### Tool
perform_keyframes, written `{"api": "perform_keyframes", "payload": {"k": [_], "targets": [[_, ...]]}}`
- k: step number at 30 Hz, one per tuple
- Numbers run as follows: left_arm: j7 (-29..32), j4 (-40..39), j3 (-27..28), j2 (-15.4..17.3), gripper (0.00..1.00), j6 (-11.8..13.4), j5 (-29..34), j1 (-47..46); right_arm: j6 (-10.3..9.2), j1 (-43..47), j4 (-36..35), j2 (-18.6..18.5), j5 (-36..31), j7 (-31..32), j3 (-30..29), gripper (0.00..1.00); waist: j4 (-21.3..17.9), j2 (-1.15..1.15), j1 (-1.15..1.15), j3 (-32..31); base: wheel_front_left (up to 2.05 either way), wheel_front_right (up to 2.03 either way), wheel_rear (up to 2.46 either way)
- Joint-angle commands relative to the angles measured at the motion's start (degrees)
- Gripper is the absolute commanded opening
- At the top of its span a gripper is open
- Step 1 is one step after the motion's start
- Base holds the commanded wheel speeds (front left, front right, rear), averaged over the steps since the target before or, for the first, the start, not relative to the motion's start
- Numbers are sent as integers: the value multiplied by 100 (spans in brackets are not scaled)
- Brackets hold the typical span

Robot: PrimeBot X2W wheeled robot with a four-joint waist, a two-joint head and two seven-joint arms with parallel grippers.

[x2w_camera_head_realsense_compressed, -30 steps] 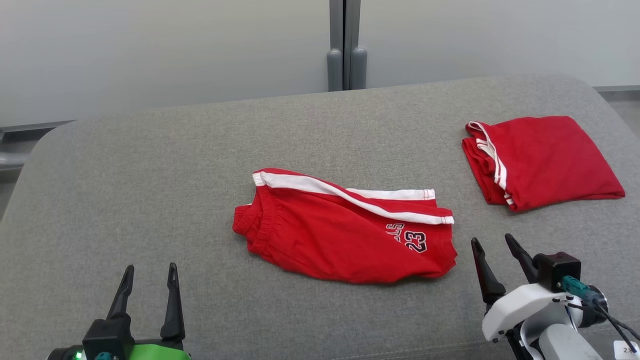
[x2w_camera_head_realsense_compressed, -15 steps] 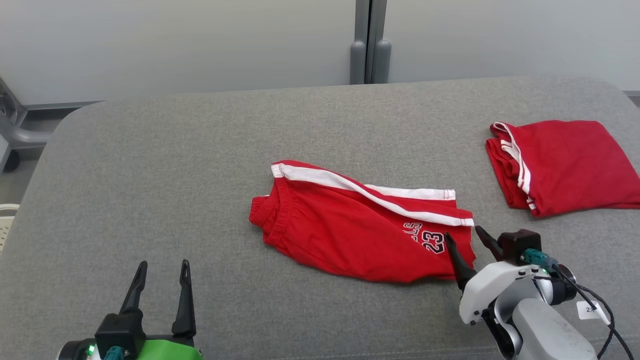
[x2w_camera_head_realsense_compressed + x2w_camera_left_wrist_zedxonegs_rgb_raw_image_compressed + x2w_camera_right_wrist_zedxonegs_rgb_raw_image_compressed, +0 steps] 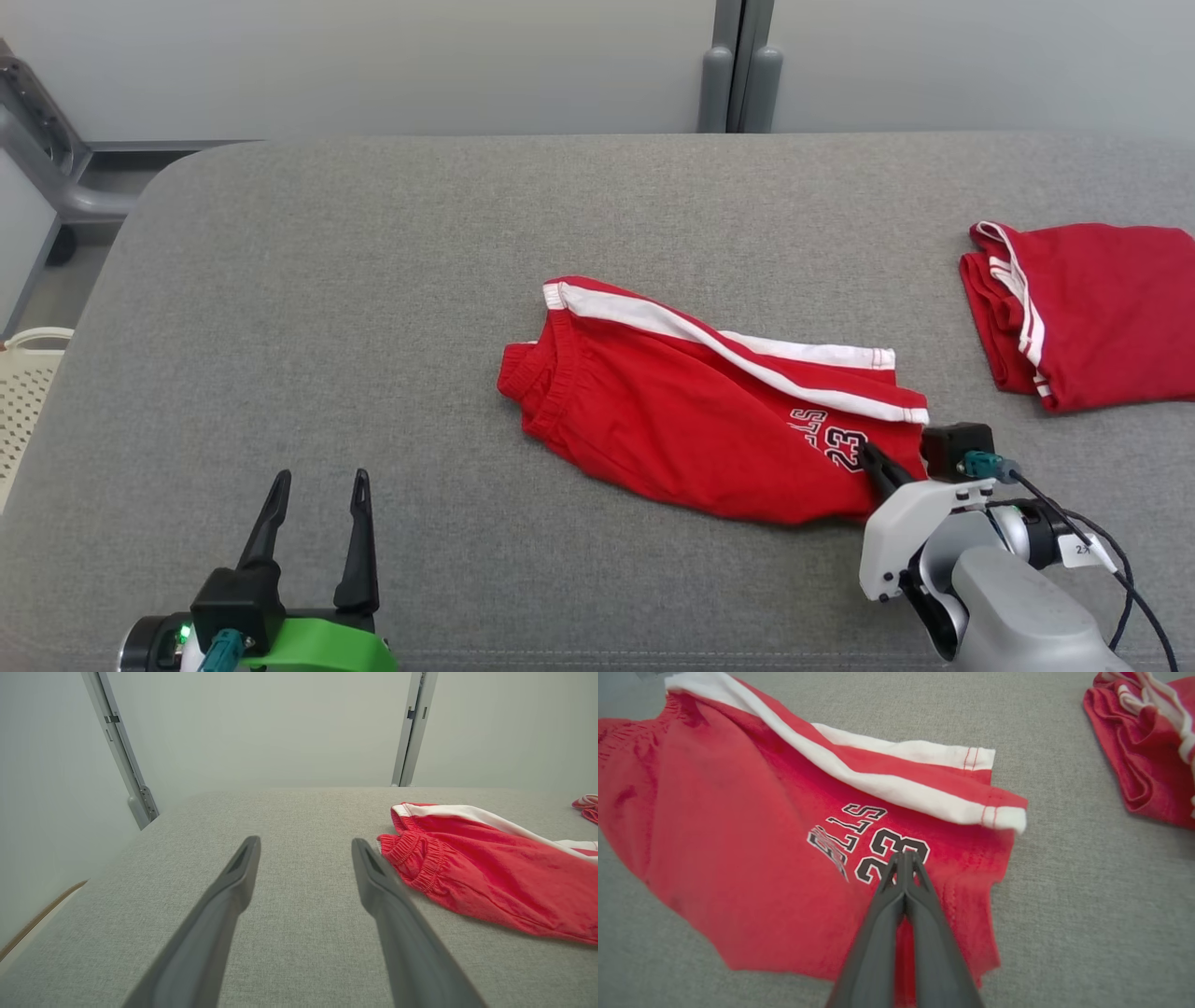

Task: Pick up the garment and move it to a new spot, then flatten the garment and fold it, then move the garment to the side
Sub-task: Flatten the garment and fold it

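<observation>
FOLDING TRIAL: PrimeBot's R gripper (image 3: 903,856) is pressing its two dark fingers together, no gap btwn them, tips down on the red shorts (image 3: 738,826) just beside the "23" print, near the hem corner w/ the white stripe. Whether any cloth is actually being pinched btwn the tips cannot be told. The shorts (image 3: 709,420) are lying rumpled around the middle of the grey cushion (image 3: 373,280), waistband pointing to the robot's L, leg hem to its R. The L gripper (image 3: 320,481) is hovering wide open and empty near the front edge, well apart from the waistband.

What is looking risky, by judgement: the pinch is sitting on a flat stretch of fabric, not over an edge, so it may be catching the top layer alone, or nothing. A lift could then be coming up empty, or peeling one layer and leaving the rest behind. W/ one corner as the sole hold, the remainder would be dragging over the coarse cushion weave, twisting and bunching, making the flattening step harder. A second red garment (image 3: 1083,317), already folded, is lying near on the robot's R; a carry swinging that way could be brushing it and undoing the fold.
</observation>
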Motion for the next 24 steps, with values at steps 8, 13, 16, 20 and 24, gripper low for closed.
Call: {"api": "perform_keyframes", "payload": {"k": [8,13,16,20,24], "targets": [[-18,37,-69,-1,100,-65,60,-270,-6,-563,675,-79,188,-47,171,0,251,0,0,291,0,0,0],[-18,71,-125,-10,100,-74,58,-362,-6,-976,1004,-139,281,-11,228,0,388,0,0,447,0,0,0],[-18,80,-166,-16,100,-74,50,-412,-6,-1211,1156,-194,352,-9,214,0,478,0,0,522,0,0,0],[-18,99,-228,-24,100,-61,16,-460,-6,-1448,1309,-250,415,-7,208,0,591,0,0,600,0,0,0],[-18,117,-274,-28,100,-49,-6,-499,-6,-1598,1394,-322,447,30,195,0,665,0,0,655,0,0,0]]}}
